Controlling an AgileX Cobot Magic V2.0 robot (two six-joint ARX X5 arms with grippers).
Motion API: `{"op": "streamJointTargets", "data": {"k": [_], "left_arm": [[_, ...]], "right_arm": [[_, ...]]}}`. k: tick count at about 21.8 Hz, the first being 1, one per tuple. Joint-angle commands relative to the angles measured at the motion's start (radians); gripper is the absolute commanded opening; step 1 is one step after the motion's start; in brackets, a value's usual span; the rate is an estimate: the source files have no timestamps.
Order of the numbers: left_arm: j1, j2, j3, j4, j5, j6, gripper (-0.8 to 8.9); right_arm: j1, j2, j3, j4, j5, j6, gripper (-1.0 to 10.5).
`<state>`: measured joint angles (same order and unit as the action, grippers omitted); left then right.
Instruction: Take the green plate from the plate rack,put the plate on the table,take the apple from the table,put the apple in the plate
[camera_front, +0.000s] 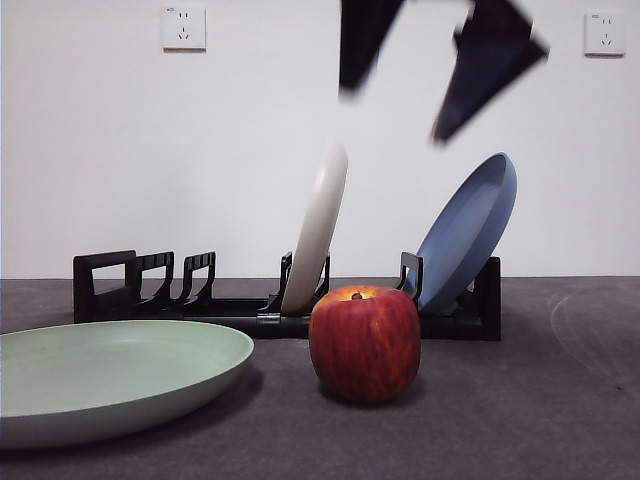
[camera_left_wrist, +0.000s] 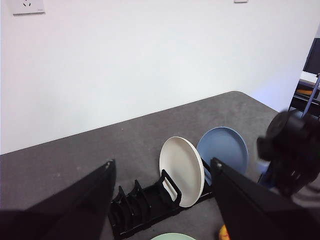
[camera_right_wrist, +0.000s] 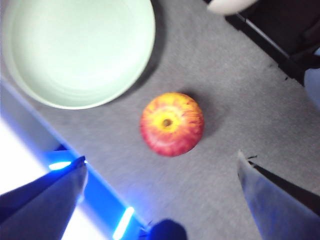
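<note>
The apple sits on the table near the plate, below the right gripper's wide-apart jaws.

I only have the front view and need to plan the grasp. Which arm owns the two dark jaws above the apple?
Observer: The right gripper. Its wrist view looks straight down on the apple, and its jaws are open.
Operator: Is anything in the green plate?
Observer: No. In the right wrist view, the green plate is bare inside.
Operator: And the other arm?
Observer: The left gripper hangs open, high over the plate rack and away from the apple.
</note>
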<state>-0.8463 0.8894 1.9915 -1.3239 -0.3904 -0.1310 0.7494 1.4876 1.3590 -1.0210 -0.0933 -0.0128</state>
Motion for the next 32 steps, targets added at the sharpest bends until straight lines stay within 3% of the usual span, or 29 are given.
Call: {"op": "streamJointTargets", "data": {"k": [1, 8, 13, 27, 32], "left_arm": [[0.001, -0.002, 0.000, 0.000, -0.003, 0.019, 3.18], [0.001, 0.000, 0.000, 0.000, -0.003, 0.031, 3.18], [0.001, 0.000, 0.000, 0.000, -0.003, 0.033, 3.18], [0.001, 0.000, 0.000, 0.000, -0.003, 0.035, 3.18], [0.001, 0.000, 0.000, 0.000, -0.003, 0.035, 3.18]], "right_arm": [[0.003, 0.019, -0.084, 0.091, 0.052, 0.036, 5.0], [0.004, 0.062, -0.217, 0.256, 0.062, 0.048, 5.1], [0.010, 0.139, -0.231, 0.298, -0.048, 0.047, 5.1], [0.056, 0.243, -0.231, 0.372, 0.017, 0.073, 4.9], [0.056, 0.243, -0.230, 0.342, 0.050, 0.072, -0.2]]}}
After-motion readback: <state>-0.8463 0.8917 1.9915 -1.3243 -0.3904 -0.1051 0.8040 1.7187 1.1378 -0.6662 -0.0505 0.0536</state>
